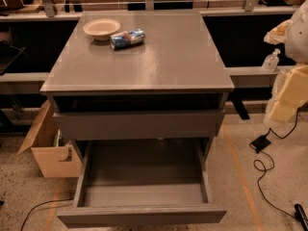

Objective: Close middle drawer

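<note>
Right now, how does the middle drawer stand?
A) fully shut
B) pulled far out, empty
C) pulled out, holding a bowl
B: the middle drawer is pulled far out with a bare grey interior; the pincer is at the right edge, apart from it.

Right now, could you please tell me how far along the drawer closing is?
Nothing looks done: the middle drawer is pulled far out, its grey interior exposed. In hand: the gripper is at the right edge, apart from the drawer. Left: reaching its front and pushing it in flush.
</note>
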Available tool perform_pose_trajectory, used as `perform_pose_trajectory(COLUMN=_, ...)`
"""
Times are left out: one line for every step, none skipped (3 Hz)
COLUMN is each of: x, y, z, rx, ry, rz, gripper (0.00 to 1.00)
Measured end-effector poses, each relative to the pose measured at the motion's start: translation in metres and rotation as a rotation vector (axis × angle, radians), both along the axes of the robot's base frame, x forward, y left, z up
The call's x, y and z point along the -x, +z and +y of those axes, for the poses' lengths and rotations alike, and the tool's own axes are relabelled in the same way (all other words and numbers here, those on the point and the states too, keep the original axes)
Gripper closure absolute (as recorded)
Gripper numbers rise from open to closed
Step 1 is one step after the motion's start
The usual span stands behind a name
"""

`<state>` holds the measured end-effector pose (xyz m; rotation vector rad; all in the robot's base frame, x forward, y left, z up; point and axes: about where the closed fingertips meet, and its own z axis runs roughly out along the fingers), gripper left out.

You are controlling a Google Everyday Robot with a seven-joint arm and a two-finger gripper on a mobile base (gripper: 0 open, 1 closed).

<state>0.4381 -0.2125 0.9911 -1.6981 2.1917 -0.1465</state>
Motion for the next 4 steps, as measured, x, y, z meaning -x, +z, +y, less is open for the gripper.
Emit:
perform_pose_trajectory(x=0.000, y=0.000, z=0.000, rx=0.000, ry=0.000, rz=0.000, gripper=0.00)
perform_pose_trajectory(x=0.011, y=-0.022, z=0.004, rx=0.033, ry=-0.026, rz=0.070, gripper=0.00)
perform_pose_trajectory(x=0.036, y=-0.072, z=0.012, rx=0.026, ry=-0.103, rz=0.188, gripper=0.00)
perform_pose_trajectory(x=0.070, y=-0.162, z=0.026, rx=0.022, ry=-0.203, rz=0.374, gripper=0.00)
